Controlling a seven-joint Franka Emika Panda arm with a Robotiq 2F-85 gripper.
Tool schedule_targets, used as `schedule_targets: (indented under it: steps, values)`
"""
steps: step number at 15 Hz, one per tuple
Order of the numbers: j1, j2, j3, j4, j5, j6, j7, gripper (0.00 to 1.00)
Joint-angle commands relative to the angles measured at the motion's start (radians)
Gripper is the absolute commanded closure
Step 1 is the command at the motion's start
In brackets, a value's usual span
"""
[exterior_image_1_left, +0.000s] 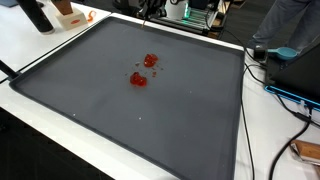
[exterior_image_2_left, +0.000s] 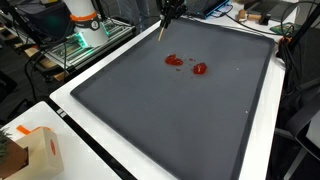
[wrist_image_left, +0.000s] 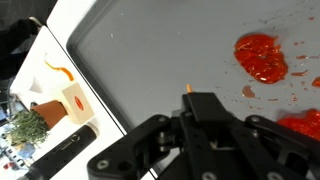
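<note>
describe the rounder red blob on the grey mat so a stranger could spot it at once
A dark grey mat covers most of the white table. Toward its far end, near the gripper, lie two red patches. The one meant is the compact, rounded blob, farther from the gripper's thin stick than the ragged, spread-out smear.

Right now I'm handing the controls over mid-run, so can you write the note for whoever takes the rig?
Gripper: shut on a thin stick, near the grey mat's far edge.
Red smears: two patches mid-mat, apart from the stick's tip.
Done: red is already spread on the mat.
Left: the stick tip is not in it; it is held clear of the mat.
</note>
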Motion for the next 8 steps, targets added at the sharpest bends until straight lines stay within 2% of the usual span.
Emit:
schedule_targets:
  steps: [1, 4, 8]
  values:
    - [0.047, 0.107, -0.019, 0.086, -0.073, -0.113, 0.093, 0.97]
    - [0.07, 0.161, -0.03, 0.128, -0.088, -0.156, 0.118, 0.97]
    - [0.094, 0.221, -0.044, 0.172, -0.11, -0.155, 0.116, 0.97]
